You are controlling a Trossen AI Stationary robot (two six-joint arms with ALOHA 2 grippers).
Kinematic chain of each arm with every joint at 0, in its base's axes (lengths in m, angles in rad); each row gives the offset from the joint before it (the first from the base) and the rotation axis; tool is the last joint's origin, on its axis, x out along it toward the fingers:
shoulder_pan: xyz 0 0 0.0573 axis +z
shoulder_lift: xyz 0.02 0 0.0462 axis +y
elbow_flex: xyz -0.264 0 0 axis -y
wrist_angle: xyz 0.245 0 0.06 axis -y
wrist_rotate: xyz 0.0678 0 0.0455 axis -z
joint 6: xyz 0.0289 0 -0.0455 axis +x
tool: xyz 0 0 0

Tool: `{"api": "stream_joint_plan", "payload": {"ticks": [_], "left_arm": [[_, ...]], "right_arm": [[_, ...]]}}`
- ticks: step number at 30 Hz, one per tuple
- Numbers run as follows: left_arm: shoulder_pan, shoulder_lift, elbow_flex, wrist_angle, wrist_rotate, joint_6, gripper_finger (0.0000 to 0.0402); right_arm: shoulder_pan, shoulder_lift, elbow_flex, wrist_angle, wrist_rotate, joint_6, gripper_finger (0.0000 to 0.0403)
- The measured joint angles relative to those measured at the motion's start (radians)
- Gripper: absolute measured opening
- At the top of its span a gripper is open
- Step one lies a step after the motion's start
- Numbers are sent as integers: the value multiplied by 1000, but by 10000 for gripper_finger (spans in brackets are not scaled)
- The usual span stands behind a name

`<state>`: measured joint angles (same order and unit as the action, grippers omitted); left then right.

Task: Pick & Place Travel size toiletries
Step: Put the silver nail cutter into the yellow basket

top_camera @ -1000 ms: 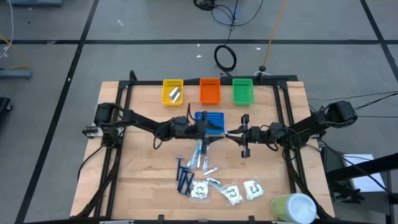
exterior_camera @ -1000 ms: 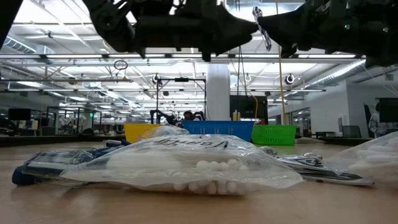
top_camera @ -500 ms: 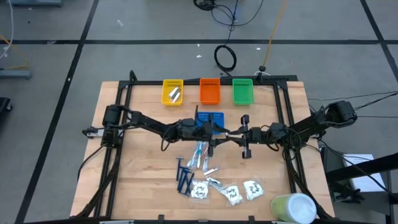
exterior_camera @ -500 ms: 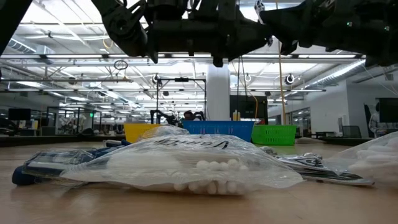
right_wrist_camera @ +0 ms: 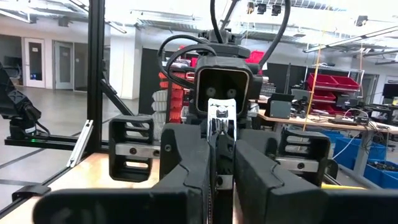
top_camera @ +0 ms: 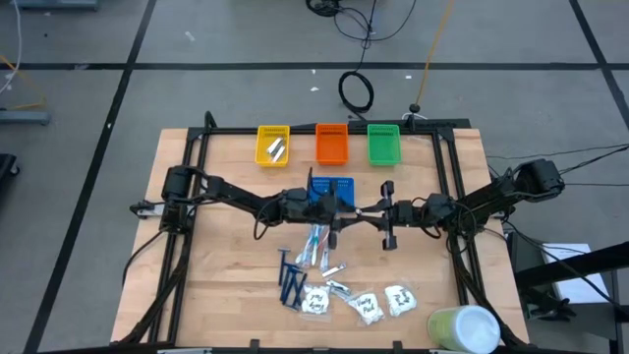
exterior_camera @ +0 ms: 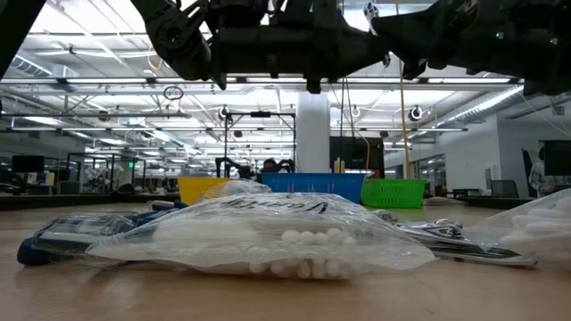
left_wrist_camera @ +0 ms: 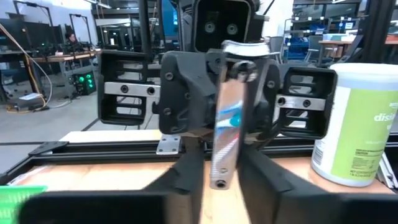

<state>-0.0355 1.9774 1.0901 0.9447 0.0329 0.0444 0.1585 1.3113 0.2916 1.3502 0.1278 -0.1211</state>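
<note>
Barely started, I'd say: only the yellow tray (top_camera: 273, 145) holds nail clippers (top_camera: 278, 149), while razors (top_camera: 290, 282), sticks (top_camera: 316, 244) and sachets (top_camera: 367, 307) lie in a heap in front of the blue tray (top_camera: 330, 187). Just over that blue tray, the left gripper (left_wrist_camera: 221, 182) and right gripper (right_wrist_camera: 217, 180) both pinch one nail clipper (left_wrist_camera: 225, 124), mid-handover. The big cylinder (top_camera: 462, 329) sits off at the corner, out of the way.
</note>
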Motion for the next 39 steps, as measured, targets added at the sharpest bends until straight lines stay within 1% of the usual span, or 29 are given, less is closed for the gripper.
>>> {"api": "stream_joint_plan", "payload": {"ticks": [2, 3, 5, 9, 11, 13, 16, 21, 24, 26, 28, 31, 34, 37, 39], "left_arm": [[1, 0, 0, 0, 0, 6, 34], [2, 0, -1, 0, 0, 7, 23], [3, 0, -1, 1, 0, 7, 22], [1, 0, -1, 1, -3, 35, 33], [1, 0, -1, 0, -4, 44, 26], [1, 0, -2, 0, -4, 44, 22], [1, -9, -2, -9, 2, 36, 22], [1, -27, -2, -39, 10, 25, 22], [0, -47, -2, -92, 15, 24, 22], [-1, -64, -2, -121, 18, 29, 22], [0, -93, -6, -161, 19, 33, 22], [0, -162, -18, -250, 10, 54, 22], [0, -256, -48, -358, -59, 92, 22], [1, -366, -117, -420, -135, 112, 22], [9, -441, -188, -422, -159, 111, 22]], "right_arm": [[0, 0, 0, 0, 3, 1, 40], [0, 0, 0, 1, 5, 1, 40], [0, -1, 0, 1, 6, 1, 40], [0, -1, 0, -3, 3, 3, 40], [0, -1, 0, -9, 2, 4, 42], [0, -1, 0, -13, 4, 4, 54], [0, -1, 1, -35, 2, 7, 97], [1, -2, 2, -44, 7, 13, 202], [7, -25, -5, -71, 29, 27, 258], [12, -60, -15, -104, 55, 31, 284], [20, -104, -26, -149, 103, 31, 301], [38, -182, -49, -221, 190, 31, 311], [56, -265, -75, -278, 264, 31, 309], [71, -339, -101, -332, 321, 34, 300], [77, -383, -112, -378, 347, 54, 293]]}}
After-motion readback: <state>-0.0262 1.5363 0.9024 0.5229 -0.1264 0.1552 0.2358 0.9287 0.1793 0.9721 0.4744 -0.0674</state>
